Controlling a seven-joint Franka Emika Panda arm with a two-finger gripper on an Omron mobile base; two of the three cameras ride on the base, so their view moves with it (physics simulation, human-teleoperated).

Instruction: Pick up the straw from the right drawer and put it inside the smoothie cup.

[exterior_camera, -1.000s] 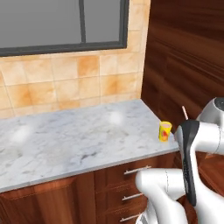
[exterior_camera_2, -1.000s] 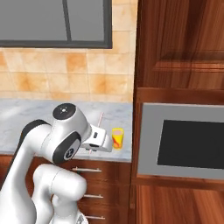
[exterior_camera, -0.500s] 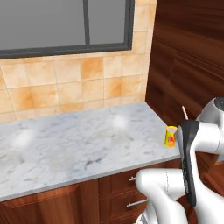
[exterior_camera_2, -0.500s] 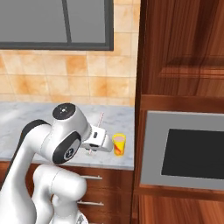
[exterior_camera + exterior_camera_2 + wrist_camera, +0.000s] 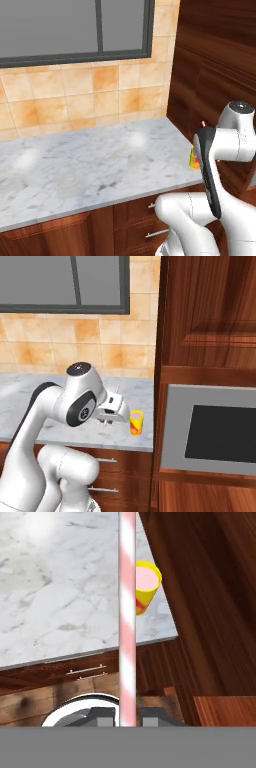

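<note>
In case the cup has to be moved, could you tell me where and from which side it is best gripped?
Grip the cup across its upper wall from above: it stands upright near the counter corner, rim widest, tall cabinet close on one side. The gripper is shut on the straw.

A grey-veined marble counter (image 5: 90, 170) runs beneath a wall of orange and cream tiles (image 5: 85, 97) and a dark-framed window (image 5: 75, 30). At its right end, against the tall reddish-brown cabinet (image 5: 215, 65), the yellow smoothie cup (image 5: 193, 158) peeks out from behind the white arm (image 5: 220, 150). A thin tip of the straw (image 5: 203, 123) pokes up just above the arm. Silver-handled drawers (image 5: 145, 220) sit under the counter.
</note>
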